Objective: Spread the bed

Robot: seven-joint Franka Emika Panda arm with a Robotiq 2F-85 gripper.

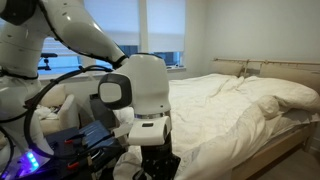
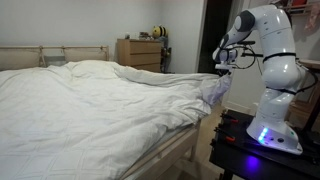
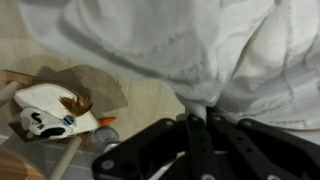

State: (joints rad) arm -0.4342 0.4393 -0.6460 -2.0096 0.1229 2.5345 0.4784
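Observation:
The bed (image 2: 170, 150) has a pale wooden frame and headboard (image 1: 270, 68) and shows in both exterior views. A bulky white duvet (image 2: 100, 95) lies rumpled over it (image 1: 230, 100). My gripper (image 2: 222, 68) is at the bed's foot corner, shut on a pinched fold of the duvet's edge. In the wrist view the black fingers (image 3: 197, 120) are closed together with white duvet fabric (image 3: 200, 50) bunched between and above them. The held corner hangs lifted off the mattress edge.
A wooden dresser (image 2: 138, 52) stands against the far wall. My base stands on a dark stand (image 2: 262, 150) beside the bed. A white toy (image 3: 50, 108) lies on the wooden floor below the gripper. A window (image 1: 150, 30) is behind the arm.

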